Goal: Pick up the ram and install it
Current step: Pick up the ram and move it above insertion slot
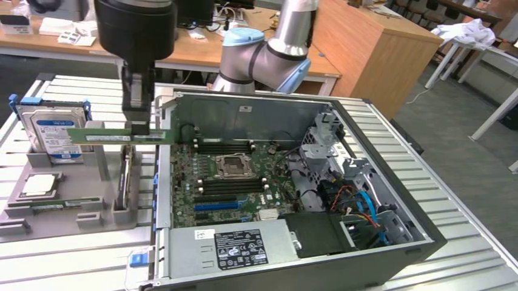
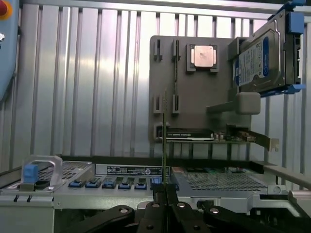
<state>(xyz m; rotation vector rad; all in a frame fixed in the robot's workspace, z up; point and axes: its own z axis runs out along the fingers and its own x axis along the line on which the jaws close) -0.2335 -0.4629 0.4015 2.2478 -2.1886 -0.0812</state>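
Gripper (image 1: 139, 127) clamped shut on the ram (image 1: 104, 136), held above the parts tray (image 1: 81, 195). Long axis level, seemingly parallel to the DIMM slots (image 1: 230, 146) — those lie lower, toward the exterior view's right.

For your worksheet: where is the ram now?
The ram is on the exterior view's left, held up by the fingers near the grey tray, between hard drive and computer case.

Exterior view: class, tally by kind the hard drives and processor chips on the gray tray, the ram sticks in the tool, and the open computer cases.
hard drive: 1
processor chip: 1
ram held in the tool: 1
computer case, open: 1
Total: 4
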